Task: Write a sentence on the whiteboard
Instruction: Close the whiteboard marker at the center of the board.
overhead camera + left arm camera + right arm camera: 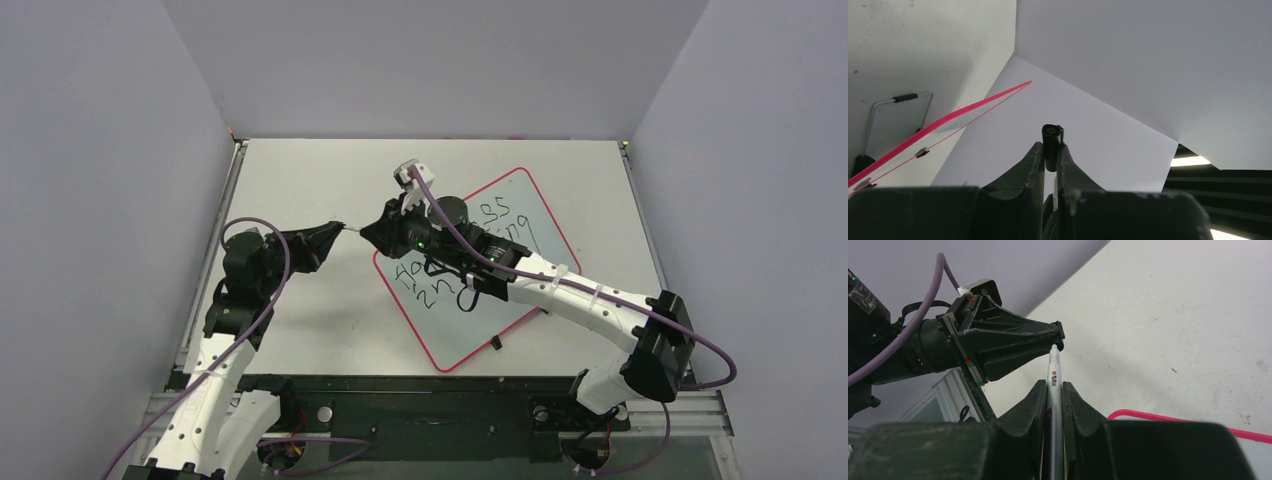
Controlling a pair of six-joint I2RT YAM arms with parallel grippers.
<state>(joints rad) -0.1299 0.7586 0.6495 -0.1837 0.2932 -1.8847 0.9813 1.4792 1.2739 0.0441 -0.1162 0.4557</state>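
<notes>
The whiteboard (472,338) lies flat on the table (300,180), right of centre and turned like a diamond, one corner pointing to the far edge and one to the near edge. Red rim, with two small black tabs on its near-right side. The sentence (438,290) is black handwriting in two slanted lines, mostly hidden under the right arm; only a few letters at each end show.

The right gripper (372,233) hangs over the board's left corner, fingers clenched on a grey marker (1054,382) that pokes out toward the left. The left gripper (335,231) is just off that corner, over bare table nearer the left edge and pointing right. It is pinched on a small black cap (1052,139).

In the right wrist view the marker's pale tip meets the left fingertips (1060,334) right at the cap. Cannot tell if the tip is inside the cap or only touching it. The left wrist view shows the board's red edge (948,119) off to its left.
</notes>
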